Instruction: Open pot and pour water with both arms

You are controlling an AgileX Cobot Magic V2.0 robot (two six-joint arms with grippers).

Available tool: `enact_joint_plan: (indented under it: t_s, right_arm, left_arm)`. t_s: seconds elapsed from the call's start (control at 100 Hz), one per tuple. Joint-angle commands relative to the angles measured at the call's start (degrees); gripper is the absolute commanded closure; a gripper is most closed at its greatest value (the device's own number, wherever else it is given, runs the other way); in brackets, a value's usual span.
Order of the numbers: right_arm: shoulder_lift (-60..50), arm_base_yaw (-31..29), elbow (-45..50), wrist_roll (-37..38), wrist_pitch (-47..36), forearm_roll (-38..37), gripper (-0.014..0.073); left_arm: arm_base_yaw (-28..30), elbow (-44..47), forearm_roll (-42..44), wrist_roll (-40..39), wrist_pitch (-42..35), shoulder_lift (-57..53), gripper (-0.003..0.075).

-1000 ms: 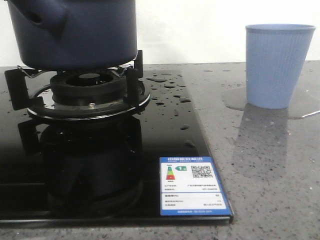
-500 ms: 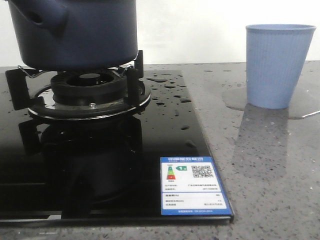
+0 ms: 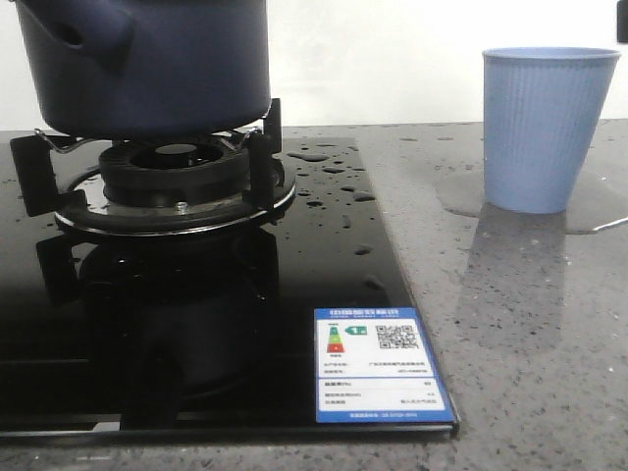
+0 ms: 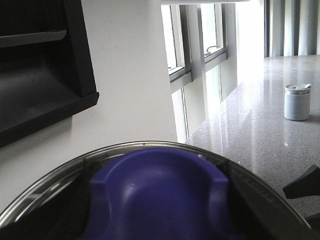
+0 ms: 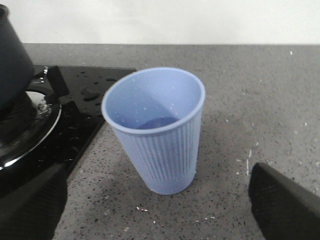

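Nearest you in the front view is the energy label [image 3: 380, 365], stuck flat on the near right corner of the black glass hob [image 3: 324, 265]. Beyond it the glass is beaded with drops of the water [image 3: 334, 186], thickest to the right of the burner [image 3: 177, 182]. On the burner's black trivet sits the pot [image 3: 147, 64], dark navy and matte, at the far left of the scene; its stubby handle with the hole [image 3: 83, 34] points toward the left. You can't see the pot's top from here, as the frame cuts it off.

To the right, on the grey speckled counter [image 3: 520, 343], the light blue ribbed cup [image 3: 545, 128] stands upright, well apart from the pot, with a shallow glossy puddle [image 3: 461, 196] spreading around its foot.

Your right gripper [image 5: 160, 205] hangs just short of the cup [image 5: 156, 127], spread wide: one dark finger [image 5: 30, 207] shows on each side of the cup and neither touches it. Through that wrist camera you look down into the cup and see a little liquid pooled at the bottom.

Your left wrist camera is filled by a blurred blue-purple knob [image 4: 160, 195] set on a round lid with a shiny metal rim [image 4: 45, 192], seen very close. The left fingers are not clear enough there, so you cannot tell whether that gripper is closed on the knob or merely over it. Behind it are a white wall, windows and a small grey jar [image 4: 297, 101] on a far counter.
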Motion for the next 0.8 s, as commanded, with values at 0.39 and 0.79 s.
enact_joint_plan:
  t_s: [0.39, 0.79]
  right_arm:
    - [8.38, 18.13, -1.56, -2.72, -26.85, 1.13, -0.0051]
    - [19.81, 24.37, -1.56, 12.5, -43.44, -7.82, -0.005]
  left_arm:
    - [-0.06, -2.04, -5.78, -0.7, 0.02, -1.74, 0.0409]
    - [-0.06, -2.04, -5.78, -0.7, 0.02, -1.74, 0.0409]
